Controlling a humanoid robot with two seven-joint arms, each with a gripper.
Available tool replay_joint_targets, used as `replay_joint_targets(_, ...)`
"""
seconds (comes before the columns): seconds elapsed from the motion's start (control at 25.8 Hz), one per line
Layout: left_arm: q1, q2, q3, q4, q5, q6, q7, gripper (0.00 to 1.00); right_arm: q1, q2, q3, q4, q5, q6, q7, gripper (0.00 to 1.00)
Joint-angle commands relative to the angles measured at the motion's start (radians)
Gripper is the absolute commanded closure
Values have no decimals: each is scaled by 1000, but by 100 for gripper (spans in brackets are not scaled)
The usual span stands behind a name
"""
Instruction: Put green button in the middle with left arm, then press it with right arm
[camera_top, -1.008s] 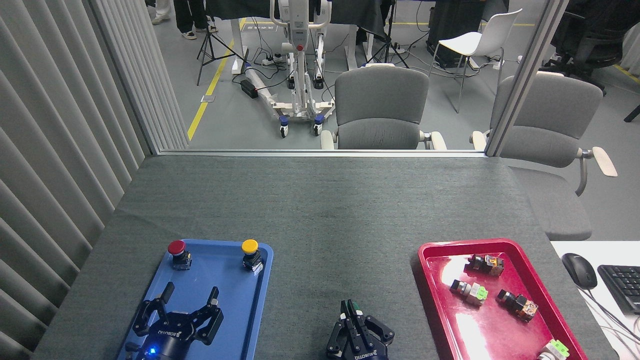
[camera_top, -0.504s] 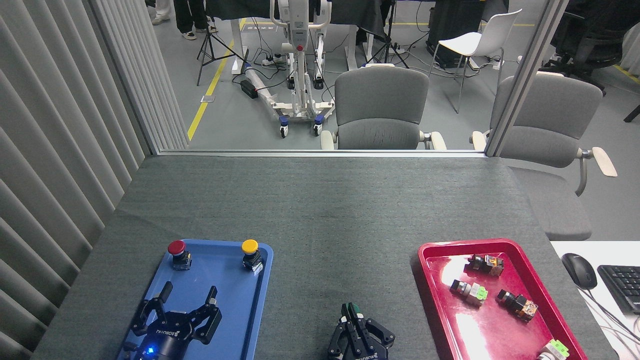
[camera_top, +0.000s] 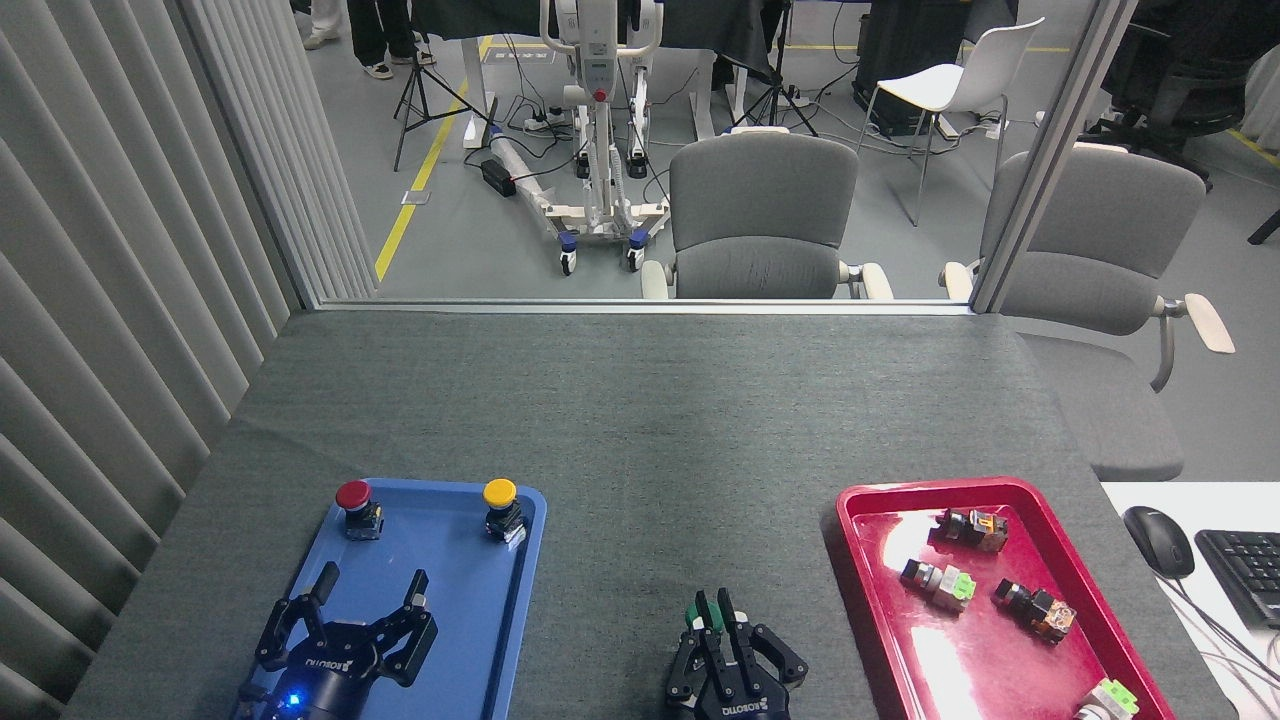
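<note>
The green button stands on the bare grey cloth of the middle, near the front edge. Only a bit of its green cap shows between the fingertips of my right gripper. That gripper is right on it, fingers drawn close together, holding nothing. My left gripper, with a blue light at its base, hovers open and empty over the near part of the blue tray.
On the blue tray's far end stand a red button and a yellow button. A red tray at the right holds several small switches. A mouse and keyboard lie beyond the table's right edge.
My right gripper has shifted slightly right, so more of the green cap shows at its fingertips. My left gripper has barely moved, still open.
</note>
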Motion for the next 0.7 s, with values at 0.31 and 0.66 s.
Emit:
replay_joint_targets(0.31,-2,-6,1,14,3,-1,-2,0,73,-15,-86,-165,-4,5,-3,55)
replay_joint_targets(0.66,-2,-17,1,19,2,-6,-6,0,202,-105,-304,-282,-87,-84,3,1)
